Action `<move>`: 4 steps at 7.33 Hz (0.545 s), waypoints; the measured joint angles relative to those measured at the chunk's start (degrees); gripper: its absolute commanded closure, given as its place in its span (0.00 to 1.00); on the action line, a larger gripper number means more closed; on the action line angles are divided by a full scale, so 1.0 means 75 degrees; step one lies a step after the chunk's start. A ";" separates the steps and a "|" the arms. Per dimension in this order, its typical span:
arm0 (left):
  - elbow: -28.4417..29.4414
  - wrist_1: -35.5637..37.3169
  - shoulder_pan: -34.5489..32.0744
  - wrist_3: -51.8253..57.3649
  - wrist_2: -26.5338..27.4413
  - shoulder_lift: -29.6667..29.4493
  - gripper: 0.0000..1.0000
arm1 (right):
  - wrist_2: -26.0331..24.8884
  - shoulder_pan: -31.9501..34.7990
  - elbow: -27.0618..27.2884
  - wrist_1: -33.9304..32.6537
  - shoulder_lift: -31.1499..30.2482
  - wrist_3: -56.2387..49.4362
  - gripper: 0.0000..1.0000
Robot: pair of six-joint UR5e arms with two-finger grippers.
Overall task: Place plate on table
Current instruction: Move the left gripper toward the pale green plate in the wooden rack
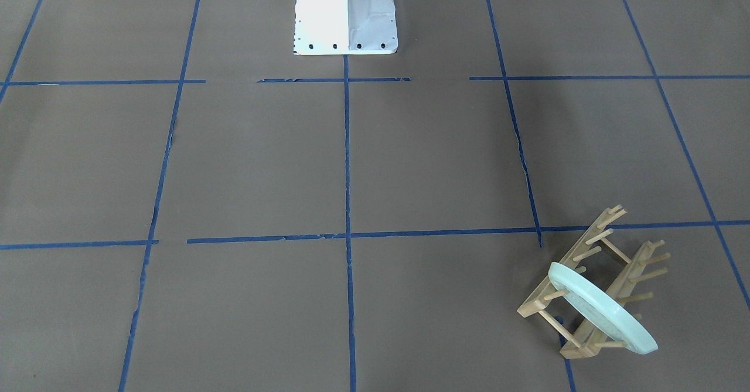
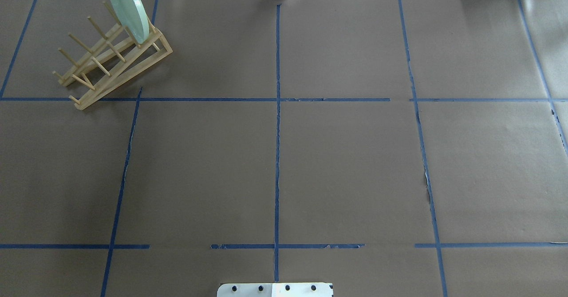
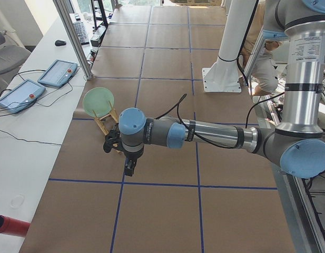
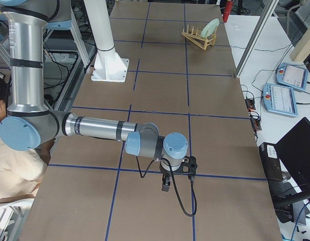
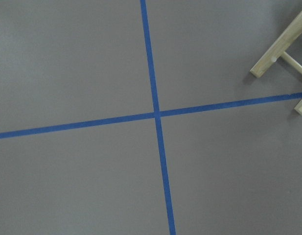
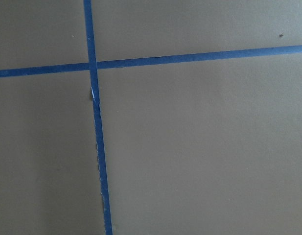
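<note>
The pale mint-green plate (image 1: 602, 310) stands on edge in the light wooden peg rack (image 1: 586, 263), leaning between its pegs. In the overhead view the plate (image 2: 127, 9) and rack (image 2: 111, 61) are at the table's (image 2: 346, 164) far left corner. My left gripper (image 3: 129, 167) hangs over the table a little short of the rack, apart from the plate (image 3: 98, 101). My right gripper (image 4: 165, 185) hangs over bare table far from the plate (image 4: 211, 26). Whether either is open or shut I cannot tell. The left wrist view shows only a rack foot (image 5: 280, 46).
The white robot base (image 1: 345, 14) stands at the table's near middle edge. Teach pendants (image 3: 57, 73) and cables lie on the white bench beyond the far edge. An operator (image 4: 14, 165) sits beside the right arm.
</note>
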 measured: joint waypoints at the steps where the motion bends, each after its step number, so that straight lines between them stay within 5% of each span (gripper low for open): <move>1: 0.0101 0.0000 0.0048 -0.0343 -0.0814 -0.0243 0.00 | 0.0000 0.0000 0.0001 0.0000 0.0000 0.0000 0.00; 4: 0.0488 -0.0028 0.0760 -0.3561 -0.2568 -0.2016 0.03 | 0.0000 0.0000 -0.0005 0.0000 0.0000 0.0000 0.00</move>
